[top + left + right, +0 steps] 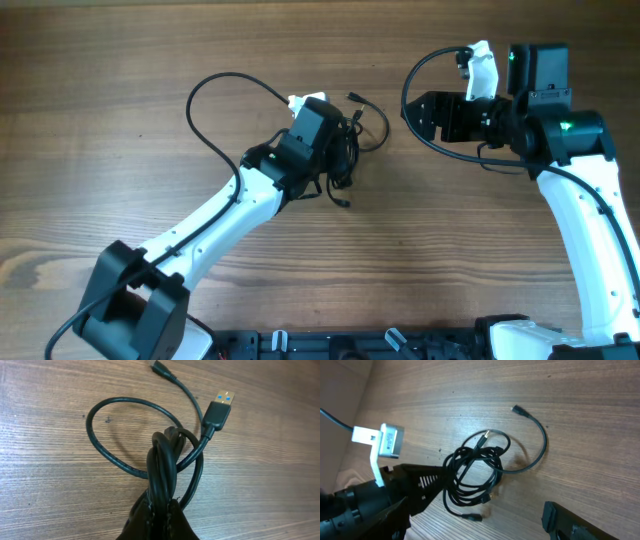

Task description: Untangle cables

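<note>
2 white-and-black arms over a brown wooden table [120, 60] (grain running left to right in the overhead view). Left arm [215, 215] stretched from the near left corner up to the middle of the table; right arm [585, 230] rising along the right side, bent so as to point leftward. Left gripper [338, 152] raised above the table's middle, fingers [150, 517] pressed together on the cables [165, 460], pinching several strands of the bundle at once. Right gripper [414, 112] well apart from the bundle, off to its right, holding nothing; fingers spread, with only 1 of them [565, 522] plainly seen, low in the right wrist view. Cables held up off the wood as 1 black knot of loops, just ahead of the left fingertips and partly between them: a round loop to one side, 2 or 3 strands wound over each other at the centre. 1 longer strand curving out of the knot in an arc, ending in a small dark plug [517, 409]. Flat USB plug [220, 410] with a metal tip and 2 blue spots, up in the air right beside the knot. Another thin end [472, 517] trailing out of the knot's other side.
</note>
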Motion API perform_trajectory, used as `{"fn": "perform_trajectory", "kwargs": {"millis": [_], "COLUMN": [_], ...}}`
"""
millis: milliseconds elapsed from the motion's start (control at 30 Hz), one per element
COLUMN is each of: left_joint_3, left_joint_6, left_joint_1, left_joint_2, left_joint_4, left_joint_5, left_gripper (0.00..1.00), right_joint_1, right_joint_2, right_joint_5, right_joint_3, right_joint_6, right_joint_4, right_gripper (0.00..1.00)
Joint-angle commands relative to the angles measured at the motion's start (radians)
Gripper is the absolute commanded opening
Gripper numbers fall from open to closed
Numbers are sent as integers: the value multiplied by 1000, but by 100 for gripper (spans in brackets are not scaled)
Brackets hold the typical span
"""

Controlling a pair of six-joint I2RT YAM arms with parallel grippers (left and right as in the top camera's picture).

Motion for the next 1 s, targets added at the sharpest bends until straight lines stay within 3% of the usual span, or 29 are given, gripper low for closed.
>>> {"fn": "perform_trajectory", "kwargs": {"millis": [0,167,267,633,833,967], "left_joint_3": [118,145,144,144,144,144], "left_joint_6": [32,31,32,53,53,52], "left_joint_1": [41,152,202,213,212,212], "left_joint_2": [-127,-188,-178,-174,-174,-174], "left_joint_4": [19,78,74,45,40,33], "left_joint_5": [153,624,810,734,727,727], "left_gripper": [4,4,4,4,4,4], "right_joint_1": [2,2,2,2,11,91], "right_joint_2": [-1,-1,-1,-1,-1,11], "right_joint_5": [-7,-127,-171,-367,-313,-184], "right_joint_3": [7,7,7,7,7,7], "right_joint_6": [-19,-21,-16,97,243,352], "right_joint_4": [-5,37,55,122,144,216], "right_gripper": [87,85,80,61,58,58]}}
